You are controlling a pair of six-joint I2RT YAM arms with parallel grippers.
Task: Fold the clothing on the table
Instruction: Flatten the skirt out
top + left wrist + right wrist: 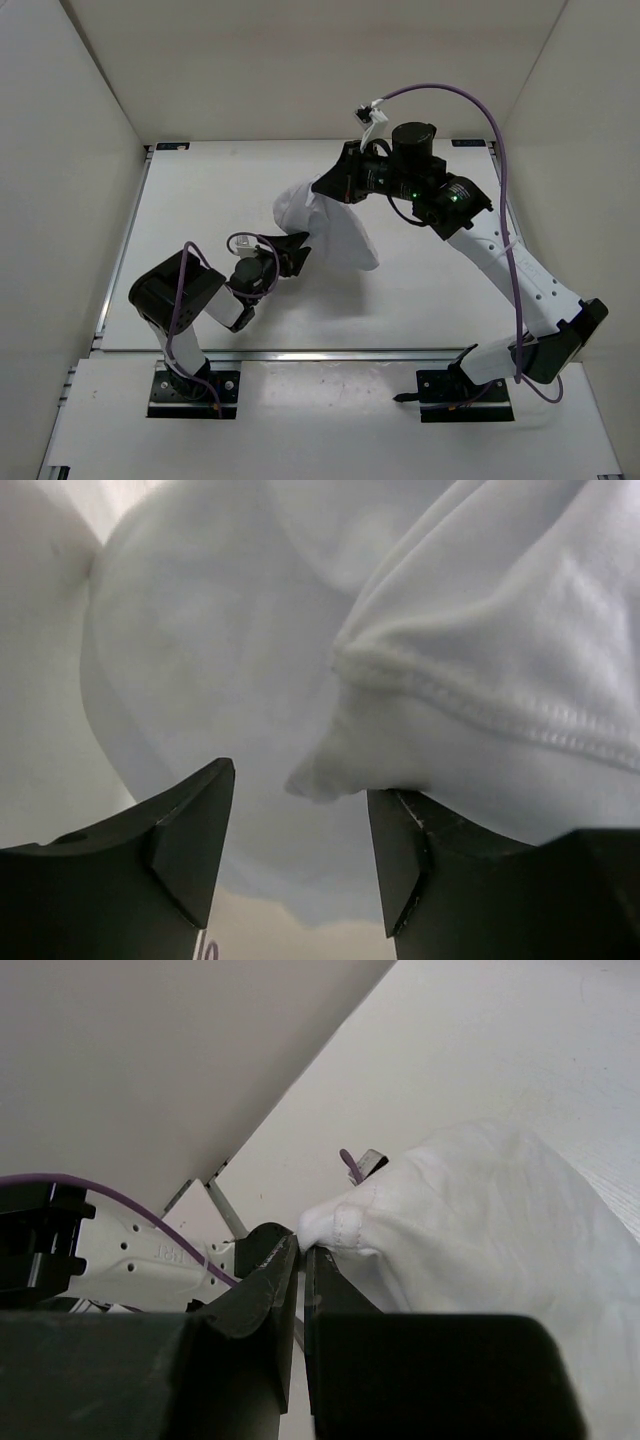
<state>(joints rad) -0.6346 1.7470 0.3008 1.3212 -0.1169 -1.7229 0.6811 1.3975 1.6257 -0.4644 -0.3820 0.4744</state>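
White fabric, the clothing [330,230] hangs in the air over the middle of the table [200,210]; the right gripper [300,1250], at the garment's 12 o'clock, has its fingers clamped on a hemmed corner; the left gripper [300,780], at 7 o'clock, holds its fingers apart beneath another hem.

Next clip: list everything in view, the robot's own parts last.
clothing: one, white, mid-table.
table: one, white, under everything.
walls: three, white, around the table.
rail: one, silver, along the table's near edge.
cables: two, purple, one on each arm.
arms: two, white and black, bases at the near edge.
left gripper: one, black, jaws open at the clothing's hem.
right gripper: one, black, shut on the clothing's edge.
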